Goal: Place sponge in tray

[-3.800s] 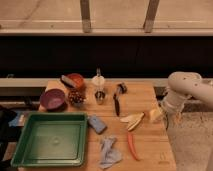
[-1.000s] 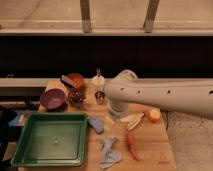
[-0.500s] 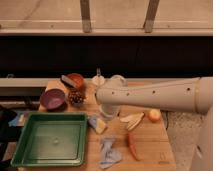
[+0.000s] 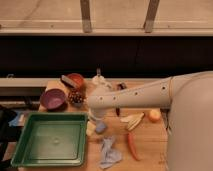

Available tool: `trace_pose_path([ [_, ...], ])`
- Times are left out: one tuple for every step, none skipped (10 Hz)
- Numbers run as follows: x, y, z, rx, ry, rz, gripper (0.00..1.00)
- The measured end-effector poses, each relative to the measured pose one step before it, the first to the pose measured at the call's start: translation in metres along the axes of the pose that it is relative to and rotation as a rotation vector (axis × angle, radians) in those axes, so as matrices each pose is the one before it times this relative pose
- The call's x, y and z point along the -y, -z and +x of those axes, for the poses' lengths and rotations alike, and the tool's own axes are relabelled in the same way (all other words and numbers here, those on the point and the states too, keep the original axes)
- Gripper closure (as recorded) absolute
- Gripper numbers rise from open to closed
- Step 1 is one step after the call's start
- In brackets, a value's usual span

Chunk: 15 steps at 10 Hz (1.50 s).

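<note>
The sponge is a small blue block on the wooden table, just right of the green tray. The pale yellowish piece at its left side is my gripper's finger. My white arm reaches in from the right, and the gripper points down right over the sponge, at the tray's far right corner. The gripper hides part of the sponge. The tray is at the front left of the table with nothing in it.
A purple bowl, a red bowl, a dark clump and a white bottle stand at the back. A blue cloth, a red pepper, banana pieces and an orange fruit lie to the right.
The arm has swung from the right edge across the table to the left and come down. The gripper now stands over the sponge beside the tray.
</note>
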<state>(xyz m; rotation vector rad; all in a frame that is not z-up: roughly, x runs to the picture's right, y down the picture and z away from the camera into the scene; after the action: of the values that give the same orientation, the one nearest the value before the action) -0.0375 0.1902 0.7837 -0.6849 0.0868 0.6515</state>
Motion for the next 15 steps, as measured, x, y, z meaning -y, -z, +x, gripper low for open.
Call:
trace_pose_path([
  [0.00361, -0.00575, 0.00025, -0.00044, -0.00702, 0.00312, 0.20],
  [0.00451, -0.00563, -0.00065, -0.00612, -0.00526, 0.00865, 0.20],
  [0.00579, -0.00494, -0.00103, -0.00710, -0.00256, 0.01561, 0.20],
  [0.00320, -0.00271, -0.00103, -0.00510, -0.00299, 0.00879, 0.20],
  [0.00411, -0.00204, 0.00123, -0.00781, -0.00352, 0.00880, 0.20],
  [0.00168, -0.00232, 0.00124, -0.00581, -0.00365, 0.00397, 0.20],
  [-0.00110, -0.00417, 0.00007, -0.00734, 0.00095, 0.00045, 0.20],
  [-0.00339, -0.00455, -0.00182, -0.00563, 0.00435, -0.00193, 0.20],
  [-0.00395, -0.00495, -0.00107, -0.00722, 0.00411, -0.00318, 0.20],
  [-0.00244, -0.00379, -0.00229, -0.00483, 0.00204, -0.00522, 0.20],
  [0.00068, -0.00276, 0.00170, -0.00868, -0.00426, -0.00306, 0.24],
  [-0.00052, -0.00028, 0.00016, -0.00393, 0.00102, -0.00089, 0.30],
  [-0.00099, 0.00119, -0.00020, -0.00066, 0.00600, -0.00009, 0.40],
  [0.00129, 0.00173, 0.00220, -0.00124, 0.00384, 0.00313, 0.51],
  [0.00080, 0.00055, 0.00267, -0.00150, 0.00271, 0.00108, 0.59],
])
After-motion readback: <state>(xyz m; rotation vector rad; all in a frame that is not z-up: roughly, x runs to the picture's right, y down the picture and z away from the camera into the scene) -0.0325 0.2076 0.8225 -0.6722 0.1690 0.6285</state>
